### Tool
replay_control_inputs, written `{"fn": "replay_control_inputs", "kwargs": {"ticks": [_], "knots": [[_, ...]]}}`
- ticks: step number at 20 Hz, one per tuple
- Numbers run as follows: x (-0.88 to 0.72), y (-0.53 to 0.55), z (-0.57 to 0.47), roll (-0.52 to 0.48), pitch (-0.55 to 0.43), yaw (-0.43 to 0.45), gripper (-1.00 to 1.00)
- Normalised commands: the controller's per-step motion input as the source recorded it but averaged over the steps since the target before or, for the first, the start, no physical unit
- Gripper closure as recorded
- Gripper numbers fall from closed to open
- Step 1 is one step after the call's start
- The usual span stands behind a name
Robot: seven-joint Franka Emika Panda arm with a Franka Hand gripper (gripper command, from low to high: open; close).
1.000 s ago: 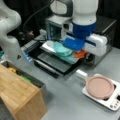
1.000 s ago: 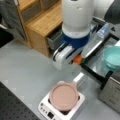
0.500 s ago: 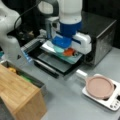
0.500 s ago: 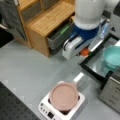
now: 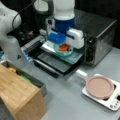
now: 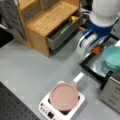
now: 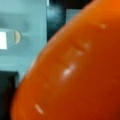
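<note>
I see the gripper (image 5: 64, 47) clamped on an orange carrot (image 5: 64, 47), just short of the teal bowl (image 5: 63, 52) on the open oven door (image 5: 53, 62). The carrot fills the wrist view (image 7: 75, 70).

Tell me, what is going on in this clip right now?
A robot arm's end effector carries an orange carrot-like thing, which fills the wrist view. It hangs just short of a teal bowl that sits on the open door of a small oven. In a front view, a pink pan rests on a white hotplate, and a wooden cabinet has its drawer open.
</note>
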Motion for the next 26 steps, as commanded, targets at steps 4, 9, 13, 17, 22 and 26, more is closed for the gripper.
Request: {"fn": "replay_control_inputs", "kwargs": {"ticks": [4, 9, 13, 17, 22, 26], "knots": [[-0.36, 0.09, -0.18, 0.050, -0.165, -0.133, 1.00], [-0.31, 0.05, -0.18, 0.117, -0.164, -0.185, 1.00], [-0.26, 0.07, -0.15, 0.149, -0.146, -0.222, 1.00], [-0.22, 0.10, -0.11, 0.155, -0.140, -0.207, 1.00], [-0.21, 0.12, -0.07, 0.167, -0.136, -0.161, 1.00], [-0.17, 0.02, -0.11, 0.132, -0.121, -0.144, 1.00]]}}
